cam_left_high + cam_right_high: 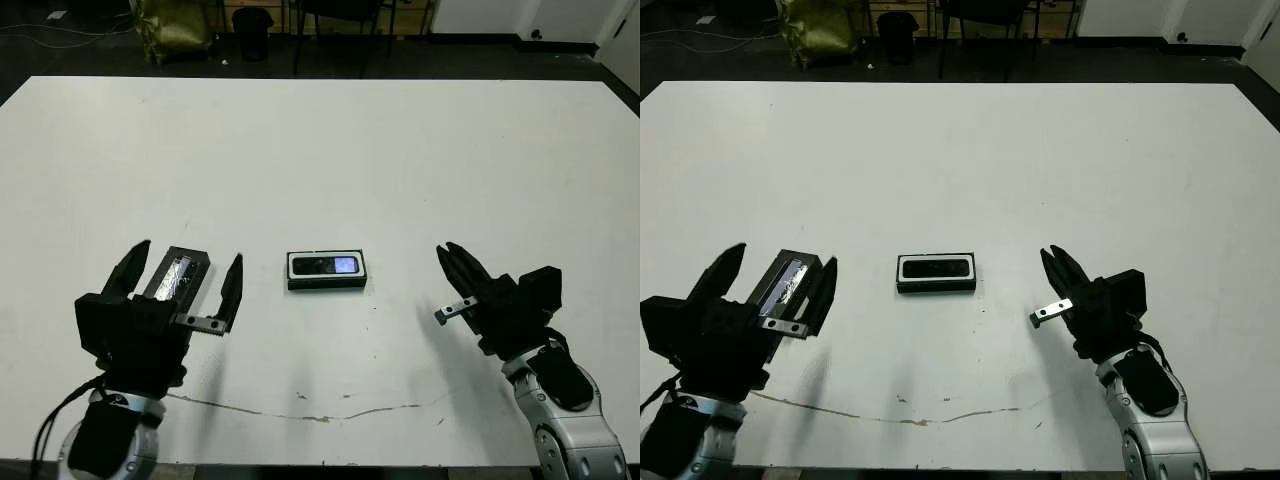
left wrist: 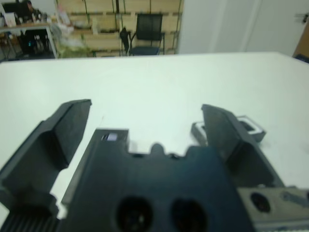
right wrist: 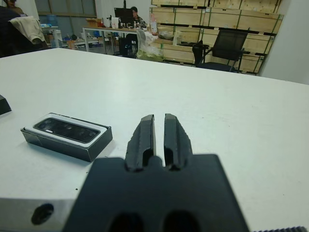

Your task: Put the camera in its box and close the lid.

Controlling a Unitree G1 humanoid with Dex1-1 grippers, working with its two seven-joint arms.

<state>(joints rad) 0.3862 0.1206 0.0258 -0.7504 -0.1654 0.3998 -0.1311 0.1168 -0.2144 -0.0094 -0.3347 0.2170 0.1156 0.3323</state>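
The camera (image 1: 322,265) lies inside the box (image 1: 326,285), a small white-lined black tray at the table's middle, with its top uncovered. The lid (image 1: 178,276), flat and black with a pale glossy strip, rests on the table to the box's left. My left gripper (image 1: 188,256) is open, one finger on each side of the lid, and neither is pressed against it. My right gripper (image 1: 452,262) hovers right of the box, shut and holding nothing. The right wrist view shows the box (image 3: 72,144) off to one side of the shut fingers (image 3: 145,135).
A thin dark scuff line (image 1: 300,415) runs along the white table (image 1: 330,150) near its front edge. Beyond the far edge stand a chair (image 1: 340,20) and a dark bin (image 1: 252,30). A person (image 3: 133,12) sits at a distant desk.
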